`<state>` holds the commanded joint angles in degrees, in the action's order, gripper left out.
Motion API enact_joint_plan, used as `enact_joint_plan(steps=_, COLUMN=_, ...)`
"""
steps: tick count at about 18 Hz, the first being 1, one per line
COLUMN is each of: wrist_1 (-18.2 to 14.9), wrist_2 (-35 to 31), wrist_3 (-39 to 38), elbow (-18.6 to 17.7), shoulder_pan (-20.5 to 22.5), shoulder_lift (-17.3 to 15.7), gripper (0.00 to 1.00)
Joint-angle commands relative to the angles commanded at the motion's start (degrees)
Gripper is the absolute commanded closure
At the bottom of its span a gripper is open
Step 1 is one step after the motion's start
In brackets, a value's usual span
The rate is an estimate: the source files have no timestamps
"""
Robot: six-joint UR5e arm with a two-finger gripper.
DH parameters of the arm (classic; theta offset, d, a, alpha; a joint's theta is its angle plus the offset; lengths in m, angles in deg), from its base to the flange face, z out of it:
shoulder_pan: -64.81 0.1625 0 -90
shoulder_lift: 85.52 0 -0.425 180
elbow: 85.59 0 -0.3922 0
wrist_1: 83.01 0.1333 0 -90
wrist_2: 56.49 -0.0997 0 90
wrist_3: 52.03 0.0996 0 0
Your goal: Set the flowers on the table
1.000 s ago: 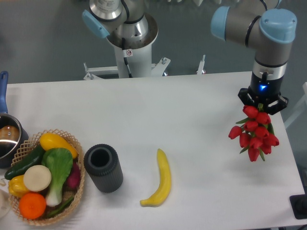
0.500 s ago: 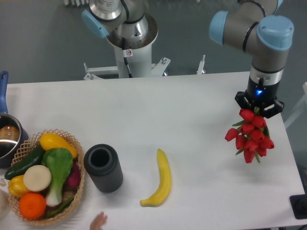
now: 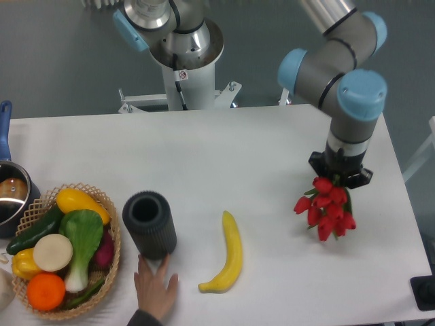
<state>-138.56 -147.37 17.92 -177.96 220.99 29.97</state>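
While the fingers themselves were hidden behind the wrist and the blooms, we saw the gripper (image 3: pixel 340 178) clenched on the stems of the flowers (image 3: pixel 325 209), which hung from it with the red buds pointing down and toward the camera, a few green leaves showing between them. We could not tell whether the lowest buds touched the table (image 3: pixel 224 149) or hung just above it; the bunch sat over the right part of the white top. Above the gripper rose the arm (image 3: pixel 343 75), grey with light blue caps, bent over from the upper right.

Left of the flowers and well apart from them lay a yellow banana (image 3: pixel 230 255) near the front edge. Farther left stood a dark ribbed cup (image 3: pixel 149 224), upright and open at the top, with a person's hand (image 3: pixel 155 288) touching its base from the front. Beside the cup sat a wicker basket (image 3: pixel 114 250) holding produce, and a pot (image 3: pixel 9 190) stood at the left edge.
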Motion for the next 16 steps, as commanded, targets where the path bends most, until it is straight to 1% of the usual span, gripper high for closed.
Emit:
enact_joint_plan(steps=2, wrist_1=0.17, wrist_2=0.09, wrist_3=0.35, elbow=-1.22, shoulder_pan=0.09, shoulder_lift=0.0, gripper=0.61)
enact_joint_plan(steps=3, wrist_1=0.35, wrist_2=0.09, wrist_3=0.35, elbow=-1.93, shoulder_pan=0.0, shoulder_lift=0.0, gripper=0.58)
enact_joint_plan(steps=4, wrist_1=1.05, wrist_2=0.09, wrist_3=0.35, elbow=-2.28, shoulder_pan=0.0, shoulder_lift=-0.09, gripper=0.52)
enact_joint_plan(steps=6, wrist_1=3.41, wrist_2=0.18, wrist_3=-0.17, elbow=-2.55, shoulder_pan=-0.09, shoulder_lift=-0.09, gripper=0.0)
enact_joint_plan(steps=7, wrist_1=4.73, wrist_2=0.09, wrist_3=-0.26, elbow=-2.64, shoulder_pan=-0.18, shoulder_lift=-0.09, gripper=0.0)
enact_joint_plan(steps=9, wrist_1=5.89, wrist_2=0.0, wrist_3=-0.35, elbow=-3.16, shoulder_pan=-0.09, shoulder_lift=-0.52, gripper=0.0)
enact_joint_plan(steps=12, wrist_1=6.06, wrist_2=0.09, wrist_3=-0.26, elbow=-3.95, shoulder_pan=0.44, shoulder_lift=-1.84, gripper=0.0)
enact_joint_plan(steps=16, wrist_1=6.24, wrist_2=0.44, wrist_3=0.35, elbow=-3.96, shoulder_pan=0.7, shoulder_lift=-3.6, gripper=0.0)
